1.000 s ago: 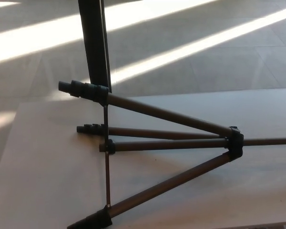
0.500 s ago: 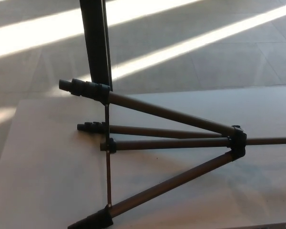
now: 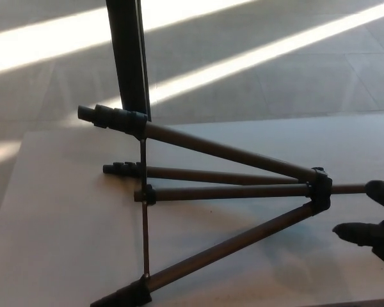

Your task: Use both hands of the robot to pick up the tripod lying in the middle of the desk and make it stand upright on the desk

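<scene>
Tripod (image 3: 230, 185) is seen lying on its side mid-counter (image 3: 64, 217), legs splayed toward picture left, hub (image 3: 319, 190) at right. Right robot hand (image 3: 376, 224) is seen at the right edge, just beside the hub and centre column, fingers (image 3: 355, 233) spread, nothing held. Left robot hand is not in view. Dark vertical post (image 3: 129, 57) is seen behind the leg tips. Step judged: approach, grasp not yet made. Next move likely calls for the right hand to be closed on the column near the hub, the left to be brought onto a leg.
</scene>
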